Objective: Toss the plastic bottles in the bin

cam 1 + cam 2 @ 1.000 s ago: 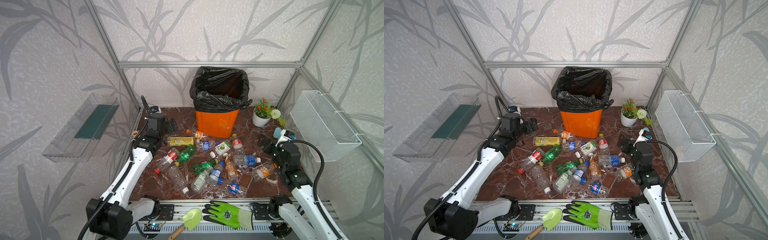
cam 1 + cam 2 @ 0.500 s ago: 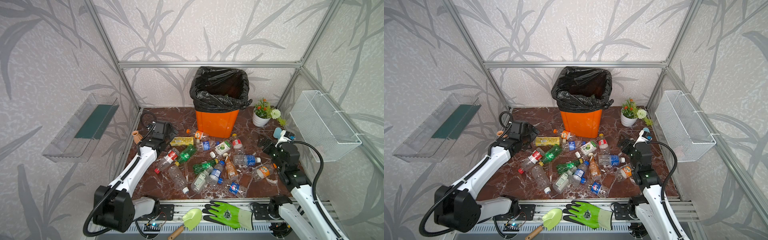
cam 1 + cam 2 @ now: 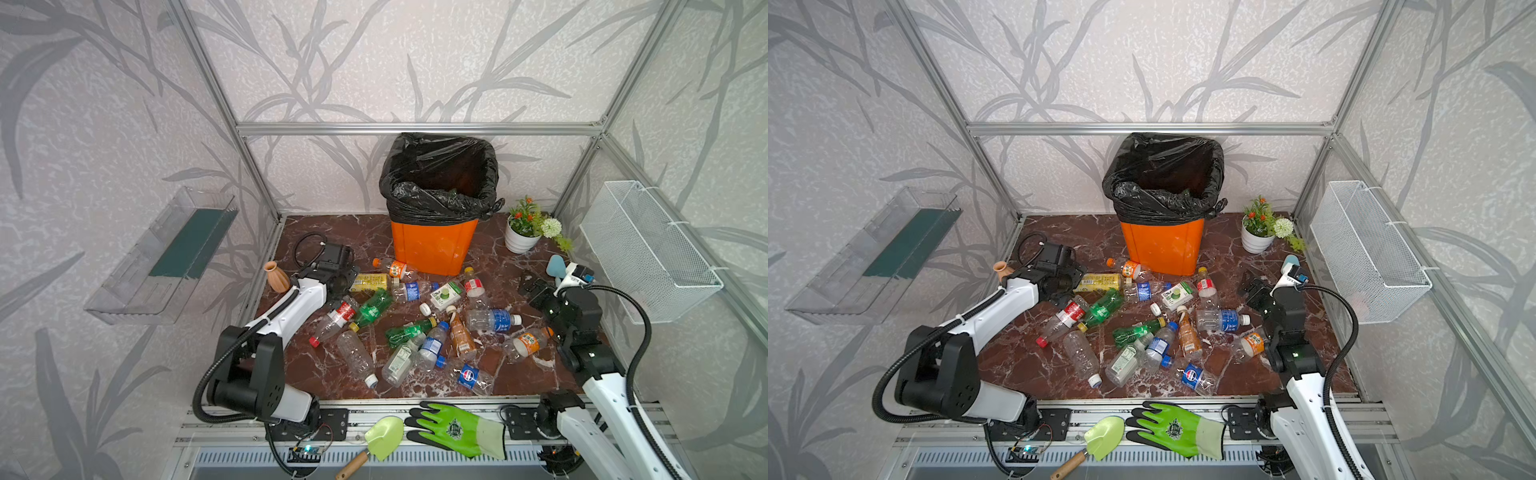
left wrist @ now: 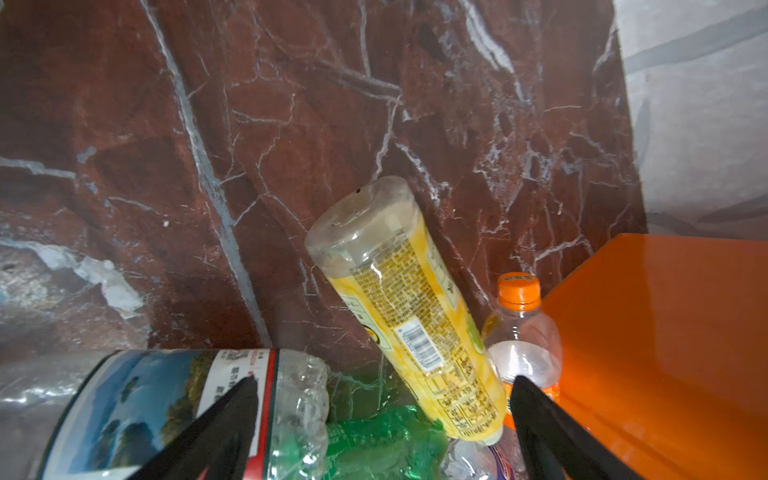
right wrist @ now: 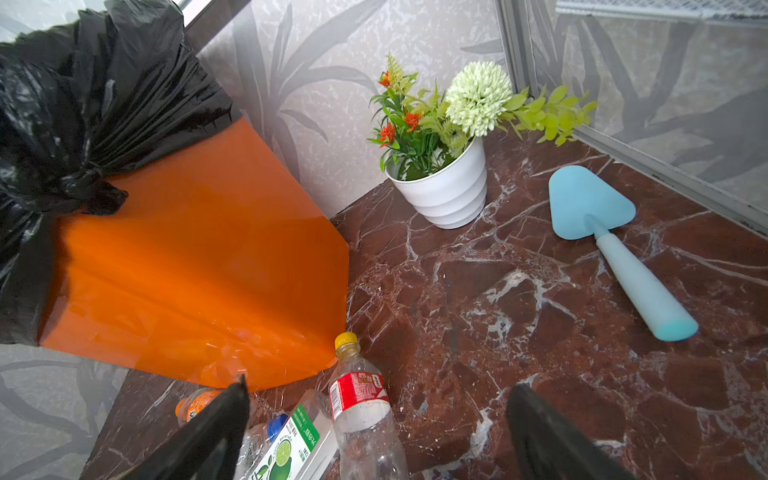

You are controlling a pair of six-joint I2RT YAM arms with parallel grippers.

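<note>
**A:** where are the cameras?

**B:** two sit side by side high at the front, angled down toward the back wall, so both top views take in the whole worktop (image 3: 357, 232). One more rides each wrist, close in. Left stares down at marble beside the bin (image 4: 665, 332), right looks low across to the flower pot (image 5: 444, 187). Bin's orange wall is in all four.

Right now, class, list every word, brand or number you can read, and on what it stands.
Nothing reads clearly enough to quote.
Fine print and barcode on the yellow-labelled bottle: too small.
Green print on the lime-labelled bottle: blurred.
White logo on the red-labelled bottle: unreadable.
Dark emblem on the green glove: unreadable.
</note>
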